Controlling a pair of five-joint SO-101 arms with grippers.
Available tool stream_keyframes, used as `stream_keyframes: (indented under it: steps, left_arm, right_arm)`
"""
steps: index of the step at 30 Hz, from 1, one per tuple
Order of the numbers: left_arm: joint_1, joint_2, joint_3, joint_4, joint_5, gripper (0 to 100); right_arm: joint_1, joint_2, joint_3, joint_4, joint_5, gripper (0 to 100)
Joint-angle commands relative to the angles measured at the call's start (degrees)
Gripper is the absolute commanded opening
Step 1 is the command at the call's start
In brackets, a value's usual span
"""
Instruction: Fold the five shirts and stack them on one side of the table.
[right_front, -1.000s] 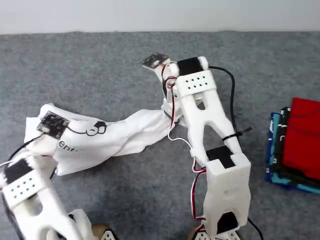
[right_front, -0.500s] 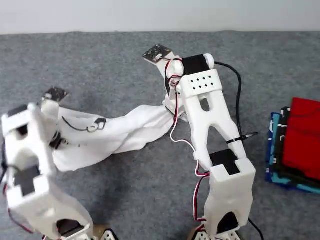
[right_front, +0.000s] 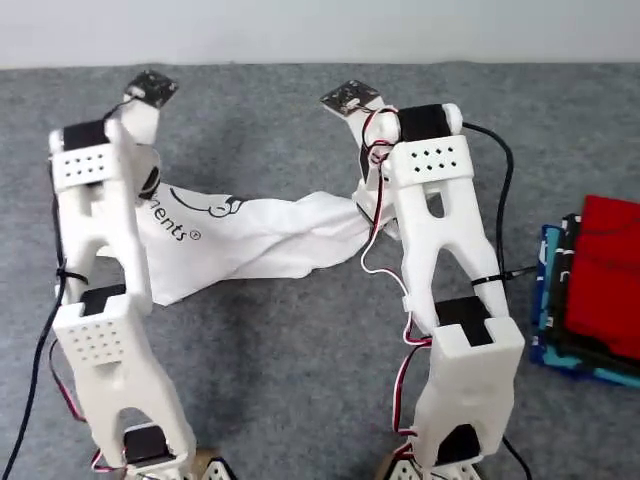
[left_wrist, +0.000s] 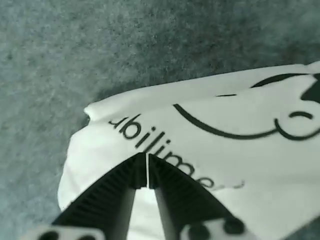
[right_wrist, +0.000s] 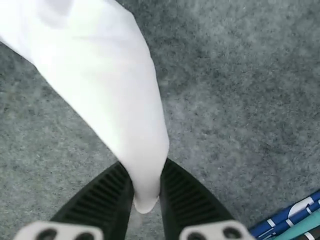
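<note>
While only the right claw is clenched on cloth, the white shirt (right_front: 250, 235) runs between the two arms across the middle of the grey table (right_front: 300, 380). Its wider end, with black lettering and a line drawing on it, sits at the left arm. From there it narrows into a twisted rope of fabric towards the right arm.

At the left claw (left_wrist: 142, 167) the black ribbed fingers (left_wrist: 107, 192) are pressed together, with no cloth between them. The tips meet above the printed face of the shirt, near the lettering, and the fabric spreads out beyond them. One rounded edge of the shirt lies just off to the side, over bare table.

At the right claw (right_wrist: 146, 182) the fingers (right_wrist: 107, 192) grip the narrow end of the shirt. A thick bunched roll of cloth fills the gap between them. A small rounded tip of it pokes past the grip towards the wrist, and the rest of the roll runs away from the claw, raised above the table.

At the table's right edge, well apart from the white shirt, lies a stack (right_front: 595, 290) of folded shirts, red on top with dark and blue ones beneath. Its blue corner shows near the right claw in the right wrist view.
</note>
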Motion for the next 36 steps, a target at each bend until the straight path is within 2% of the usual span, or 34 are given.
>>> stream_keyframes:
  steps: [1,3,6,13,19,28,32,36]
  left_arm:
    - [0.4,-0.8,-9.6,9.8,0.5,2]
    - [0.5,-0.9,-12.9,13.5,0.4,2]
    - [0.1,-4.0,-10.8,13.5,-0.7,2]
    - [4.7,-21.2,18.4,13.1,-9.8,2]
    - [3.4,-24.1,36.0,5.8,-13.0,15]
    - [0.4,-14.2,39.3,-3.0,-17.1,17]
    - [0.7,-11.0,39.3,-3.1,-17.1,17]
    - [0.3,-14.2,39.3,-2.1,-17.1,17]
  right_arm:
    - [0.5,-3.8,-2.6,2.4,0.4,0.9]
    - [0.7,-3.7,-2.6,2.4,0.4,0.9]
    - [0.7,-3.5,-2.6,2.4,0.4,0.9]
    - [0.7,-3.4,-2.6,2.4,0.4,0.9]
    - [0.7,-3.3,-2.6,2.3,0.4,0.9]
    - [0.7,-3.2,-2.6,2.3,0.4,0.9]
    - [0.7,-3.2,-2.6,2.3,0.4,0.9]
    - [0.7,-3.2,-2.6,2.3,0.4,0.9]
